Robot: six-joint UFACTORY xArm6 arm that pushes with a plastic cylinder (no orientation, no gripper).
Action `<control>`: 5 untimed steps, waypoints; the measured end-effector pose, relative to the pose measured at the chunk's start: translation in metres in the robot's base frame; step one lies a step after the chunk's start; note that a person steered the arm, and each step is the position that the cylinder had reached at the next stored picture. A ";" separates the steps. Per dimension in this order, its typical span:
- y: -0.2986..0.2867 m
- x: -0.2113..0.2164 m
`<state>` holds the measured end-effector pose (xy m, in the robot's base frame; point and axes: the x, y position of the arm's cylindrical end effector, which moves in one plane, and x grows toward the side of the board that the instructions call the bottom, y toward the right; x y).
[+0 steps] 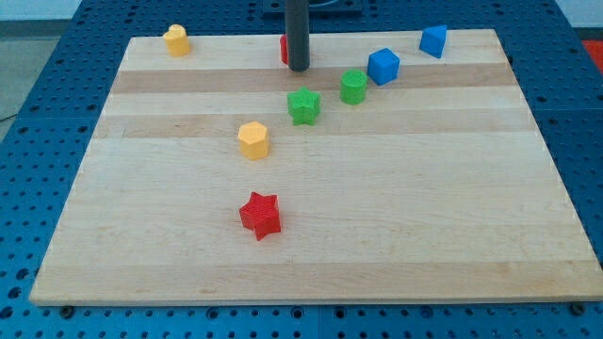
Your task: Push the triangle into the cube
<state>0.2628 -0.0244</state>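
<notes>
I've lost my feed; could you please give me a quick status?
My tip at the view's top, against a mostly hidden red block. Blue cube apart, rightward. Green cylinder near it.

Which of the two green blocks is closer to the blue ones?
The green block farther to the view's right, almost touching the nearer blue block. The other one, the green star, sits lower and further left.

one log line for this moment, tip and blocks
my tip: board's top edge, beside red block, mostly hidden | blue cube: right of tip, apart | blue triangle: top right, untouched
</notes>
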 end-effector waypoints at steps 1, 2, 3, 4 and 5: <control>0.000 0.003; 0.000 0.004; 0.000 0.004; 0.032 0.006; 0.069 -0.002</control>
<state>0.2612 0.0443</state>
